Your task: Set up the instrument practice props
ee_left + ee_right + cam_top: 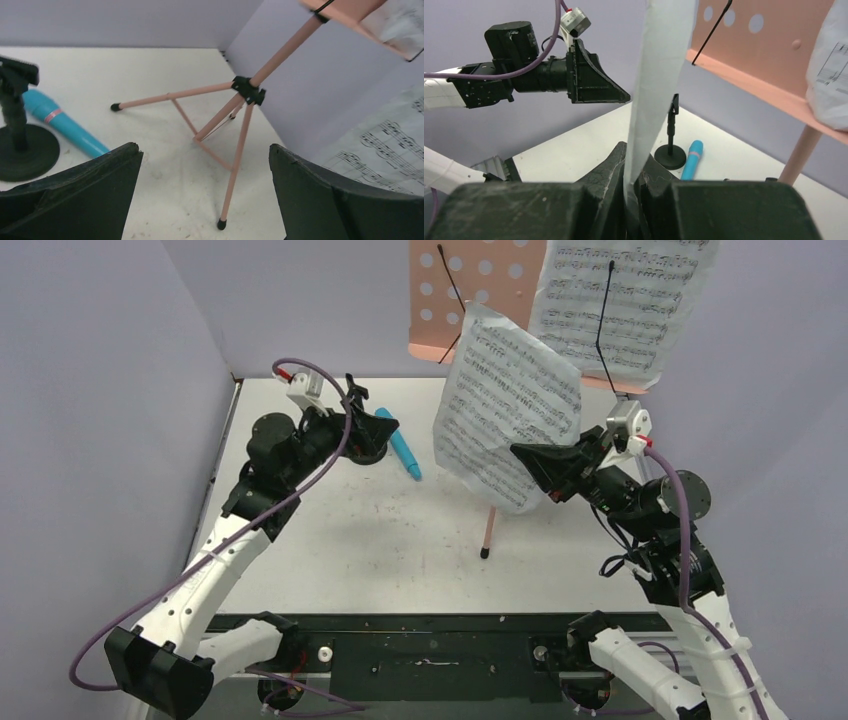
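Now sheet-music page (505, 405) pinched in right claw (537, 472), standing above it.

Lilac walls (90, 390) enclose a white table (380, 530).

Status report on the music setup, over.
Left gripper open, empty, by mic stand. Right gripper shut on a sheet-music page. Second page on pink music stand. Microphone lying on table.

White table (400, 540) boxed in by lilac walls (90, 390).
The tabletop is scuffed, with faint dark smudges near its middle; walls stand on 3 sides, left, back and right, meeting it at its edges. A black plate (450, 685) runs along the near edge.
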`<move>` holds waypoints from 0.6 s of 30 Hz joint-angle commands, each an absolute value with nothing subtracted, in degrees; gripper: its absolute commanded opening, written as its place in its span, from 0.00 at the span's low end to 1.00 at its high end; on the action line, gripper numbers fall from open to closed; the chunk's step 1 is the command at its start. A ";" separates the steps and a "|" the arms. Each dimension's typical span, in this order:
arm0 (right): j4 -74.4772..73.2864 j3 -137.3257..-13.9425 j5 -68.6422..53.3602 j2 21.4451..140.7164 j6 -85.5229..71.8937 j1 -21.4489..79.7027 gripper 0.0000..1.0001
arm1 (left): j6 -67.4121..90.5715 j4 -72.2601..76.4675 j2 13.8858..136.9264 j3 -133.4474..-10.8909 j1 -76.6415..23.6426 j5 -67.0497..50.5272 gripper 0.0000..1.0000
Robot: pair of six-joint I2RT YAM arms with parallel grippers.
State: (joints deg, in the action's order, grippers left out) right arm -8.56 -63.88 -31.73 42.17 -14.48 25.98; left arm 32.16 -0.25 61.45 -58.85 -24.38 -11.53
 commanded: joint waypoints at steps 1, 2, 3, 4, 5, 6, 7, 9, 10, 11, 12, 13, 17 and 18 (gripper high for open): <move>-5.23 -69.00 -29.84 43.13 -11.86 26.43 0.05 | 33.21 3.48 63.00 -67.77 -24.17 -19.06 1.00; -5.19 -69.58 -29.54 43.27 -11.51 26.42 0.05 | 34.20 4.34 63.46 -69.29 -24.20 -19.53 0.96; -5.25 -70.21 -29.10 43.58 -11.18 26.45 0.05 | 35.45 5.63 63.79 -70.71 -24.17 -20.79 0.94; -5.46 -70.87 -28.49 43.88 -10.84 26.43 0.05 | 36.62 7.03 64.23 -71.88 -24.29 -21.71 0.93; -5.88 -71.71 -27.74 44.21 -10.48 26.41 0.05 | 37.87 8.13 64.76 -73.23 -24.44 -22.36 0.92; -6.15 -72.51 -27.11 44.57 -10.36 26.43 0.05 | 38.90 8.79 65.30 -74.73 -24.57 -23.00 0.92; -6.25 -73.54 -26.78 45.03 -10.12 26.43 0.05 | 39.47 9.09 66.05 -76.22 -24.82 -23.60 0.91; -6.37 -74.98 -26.91 46.19 -9.76 26.43 0.05 | 39.58 8.81 67.49 -79.37 -25.67 -23.99 0.90; -6.69 -76.10 -27.24 47.01 -9.42 26.43 0.05 | 39.48 8.59 68.17 -80.69 -26.14 -23.93 0.89; -7.50 -77.50 -27.49 48.07 -8.88 26.40 0.05 | 39.39 8.47 68.79 -81.94 -26.64 -23.72 0.89; -8.61 -78.89 -27.88 49.15 -8.56 26.40 0.05 | 39.12 8.38 69.34 -83.05 -27.16 -23.54 0.89; -9.30 -80.23 -28.33 50.22 -8.15 26.40 0.05 | 38.57 8.12 69.97 -84.75 -27.76 -23.29 0.88; -11.57 -85.31 -30.51 54.77 -7.14 26.41 0.05 | 37.53 7.66 72.63 -88.99 -29.44 -21.88 0.87; -11.76 -86.88 -30.98 55.86 -7.09 26.44 0.05 | 37.53 7.91 73.32 -89.90 -29.75 -21.50 0.86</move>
